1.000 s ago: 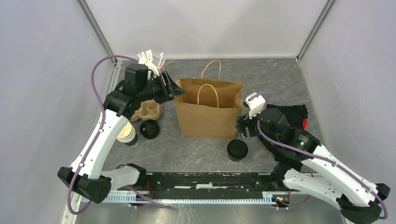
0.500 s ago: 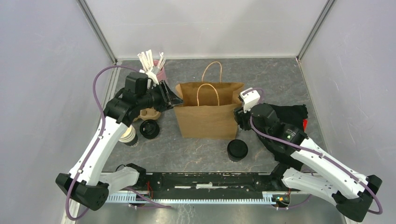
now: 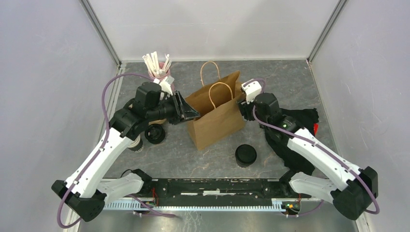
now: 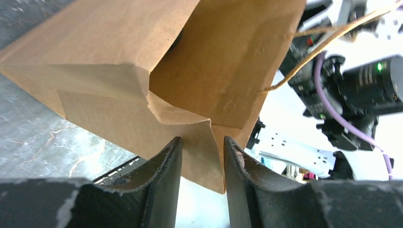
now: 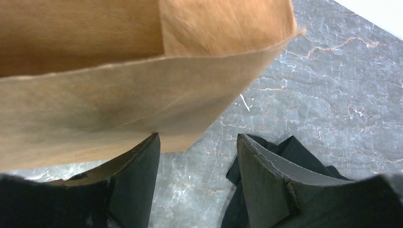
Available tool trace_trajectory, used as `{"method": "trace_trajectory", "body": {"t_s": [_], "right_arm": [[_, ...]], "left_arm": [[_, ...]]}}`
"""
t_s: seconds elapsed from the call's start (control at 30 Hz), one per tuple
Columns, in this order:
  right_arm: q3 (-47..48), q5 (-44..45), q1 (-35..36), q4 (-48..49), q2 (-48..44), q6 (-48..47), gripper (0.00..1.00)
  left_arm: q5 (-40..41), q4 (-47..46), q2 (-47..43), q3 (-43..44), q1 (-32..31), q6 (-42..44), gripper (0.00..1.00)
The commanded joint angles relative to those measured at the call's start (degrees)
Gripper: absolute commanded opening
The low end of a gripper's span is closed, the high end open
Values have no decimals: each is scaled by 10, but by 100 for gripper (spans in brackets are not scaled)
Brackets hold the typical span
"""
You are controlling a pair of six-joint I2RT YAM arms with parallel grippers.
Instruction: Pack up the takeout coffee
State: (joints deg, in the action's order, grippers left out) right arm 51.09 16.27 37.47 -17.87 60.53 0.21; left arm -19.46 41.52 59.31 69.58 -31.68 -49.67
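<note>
One dark coffee cup with a black lid (image 3: 246,155) stands on the table in front of the brown paper bag (image 3: 217,123). Loose black lids lie left of the bag, under my left arm. An unlidded cup with a cream rim (image 3: 135,144) is mostly hidden by that arm. My left gripper (image 3: 195,115) is partly closed at the bag's left top corner, and in the left wrist view (image 4: 200,142) the bag's (image 4: 119,85) folded edge lies just beyond the fingertips. My right gripper (image 3: 240,105) is open at the bag's right top corner, and in the right wrist view (image 5: 197,137) its left finger is against the bag wall (image 5: 95,109).
A pink cup of white sticks (image 3: 159,71) stands at the back left. A cardboard cup carrier (image 3: 155,121) is mostly hidden under my left arm. A black cloth (image 3: 304,121) lies right of the bag, and it also shows in the right wrist view (image 5: 304,154).
The bag has turned and tilted, its right end swinging toward the back. My left gripper moved right and forward to its left corner. My right gripper moved back along its right edge.
</note>
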Motion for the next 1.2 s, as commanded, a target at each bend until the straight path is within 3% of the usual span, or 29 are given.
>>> {"method": "trace_trajectory", "body": {"t_s": [0.0, 0.37, 0.67, 0.8, 0.97, 1.07, 1.17], "right_arm": [[33, -37, -29, 82, 32, -36, 67], [98, -98, -69, 126, 140, -36, 70], [141, -91, -84, -16, 111, -10, 76], [140, -75, -95, -93, 71, 8, 83], [96, -116, -145, -139, 43, 45, 89], [75, -175, -181, -146, 56, 67, 90], [86, -246, -200, -165, 98, 74, 95]], "left_arm": [[35, -33, -2, 1, -40, -39, 44], [27, -55, 26, 27, -65, -35, 51], [-22, 5, -4, 64, -65, 46, 72], [-35, 104, -39, 77, -63, 121, 76], [180, 306, -10, 187, -45, 135, 64], [319, 327, -3, 215, -38, 102, 59], [368, 289, 6, 182, -23, 107, 55]]}}
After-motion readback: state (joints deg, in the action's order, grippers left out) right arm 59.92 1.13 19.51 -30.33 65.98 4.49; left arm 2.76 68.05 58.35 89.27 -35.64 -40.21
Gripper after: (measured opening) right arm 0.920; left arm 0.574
